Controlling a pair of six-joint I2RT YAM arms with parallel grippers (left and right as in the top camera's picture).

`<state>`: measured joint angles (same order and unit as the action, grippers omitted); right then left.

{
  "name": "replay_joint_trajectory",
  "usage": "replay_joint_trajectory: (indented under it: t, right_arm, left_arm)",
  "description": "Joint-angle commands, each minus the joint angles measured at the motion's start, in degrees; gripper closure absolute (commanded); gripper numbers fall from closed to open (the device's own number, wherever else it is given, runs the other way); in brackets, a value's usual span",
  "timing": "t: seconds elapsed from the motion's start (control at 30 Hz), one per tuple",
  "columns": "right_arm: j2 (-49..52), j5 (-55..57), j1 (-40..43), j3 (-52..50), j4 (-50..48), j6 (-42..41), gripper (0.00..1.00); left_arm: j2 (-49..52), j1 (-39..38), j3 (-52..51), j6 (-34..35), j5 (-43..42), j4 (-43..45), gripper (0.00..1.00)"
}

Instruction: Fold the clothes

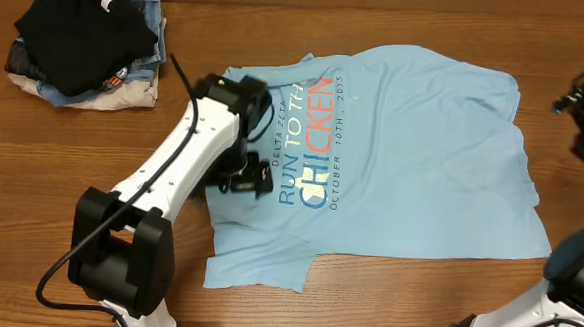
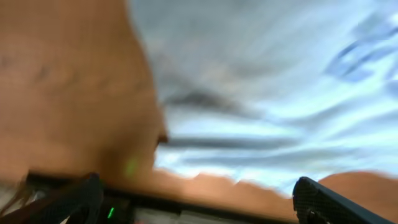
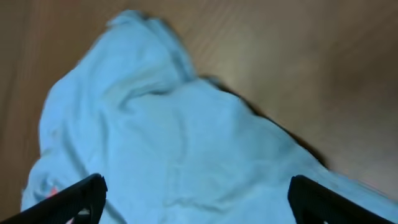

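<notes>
L gripper (image 1: pixel 243 181) wide over T-shirt (image 1: pixel 422 160) edge; R gripper (image 3: pixel 198 196) wide; clothes pile (image 1: pixel 88 43) far corner; open worktop (image 1: pixel 395 304) along hem.

T-shirt (image 1: pixel 422 160): soft cotton-like knit, matt, sky-blue. Surface rumpled, with shallow creases. Chest lettering is a flat print in dark blue, white and red-orange.
Table (image 1: pixel 400 19): brown wood with visible grain, smooth, low satin sheen.
Left arm (image 1: pixel 178 150): white link looks like smooth hard plastic with a faint gloss; joint housings matt black.
Black garment (image 1: pixel 74 22): matt cloth.
Under it, denim (image 1: pixel 152 11): coarser-looking blue weave.
</notes>
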<state>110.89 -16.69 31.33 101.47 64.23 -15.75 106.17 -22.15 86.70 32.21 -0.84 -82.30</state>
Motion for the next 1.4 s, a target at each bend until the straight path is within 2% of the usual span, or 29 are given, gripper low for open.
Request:
replay_joint_trajectory:
  t: [0.0,0.03,0.13,0.2,0.23,0.27,0.3,0.33,0.37,0.4,0.5,0.53,0.83,1.07,1.37]
  right_arm:
    - [-1.16,-0.98,-5.09,1.51,-3.76,6.47,0.25]
    - [-1.01,0.79,-6.93,1.51,-5.66,6.51,0.28]
    - [-0.11,6.32,-11.37,1.51,-9.94,6.6,0.29]
    - [1.09,9.46,-13.84,1.51,-11.98,6.62,0.32]
    - [1.77,9.94,-14.78,1.51,-12.7,6.62,0.4]
    - [2.67,10.03,-15.63,1.51,-13.27,6.6,0.51]
    - [3.61,10.34,-16.31,1.51,-13.73,6.6,0.56]
    - [5.4,12.72,-17.2,1.51,-14.38,5.92,0.68]
    - [6.62,14.49,-17.57,1.51,-14.75,4.42,0.75]
    - [8.37,15.37,-17.77,1.51,-15.39,3.52,0.81]
    - [10.91,15.13,-17.75,1.51,-16.2,3.52,0.85]
    - [11.72,15.13,-17.66,1.51,-16.44,3.52,0.87]
    - [17.22,15.23,-17.66,1.51,-21.57,3.52,0.89]
    - [20.24,15.8,-16.46,1.51,-27.96,3.5,0.89]
    - [23.63,16.65,-13.22,1.51,-35.08,3.54,0.89]
  left_arm:
    - [-1.09,-0.15,2.62,-1.38,0.28,4.83,0.0]
    - [-1.07,-0.17,2.6,-1.36,-0.46,6.99,0.0]
    - [-0.83,-0.17,2.56,-1.38,-3.26,12.85,0.04]
    - [-0.81,-0.35,2.56,-1.99,-5.25,16.55,0.17]
    - [-0.79,-0.39,2.56,-2.47,-6.05,18.25,0.21]
    - [-0.74,-0.39,2.56,-2.51,-6.64,19.85,0.29]
    - [-0.68,-0.37,2.56,-2.49,-6.67,21.35,0.39]
    - [-0.52,-0.39,2.56,-2.49,-6.45,23.37,0.48]
    - [-0.52,-0.37,2.51,-2.47,-6.43,24.68,0.55]
    - [-0.5,-0.39,2.38,-2.47,-6.4,26.38,0.69]
    - [-0.28,-0.37,2.29,-2.45,-5.73,28.68,0.92]
    - [-0.07,-0.37,2.27,-2.43,-5.01,29.4,0.94]
    - [6.38,-0.37,2.27,-2.47,-3.04,33.79,0.96]
    - [13.27,-0.37,2.27,-2.45,-3.04,33.51,0.96]
    - [15.23,-0.37,2.27,-2.64,-0.63,32.76,0.96]
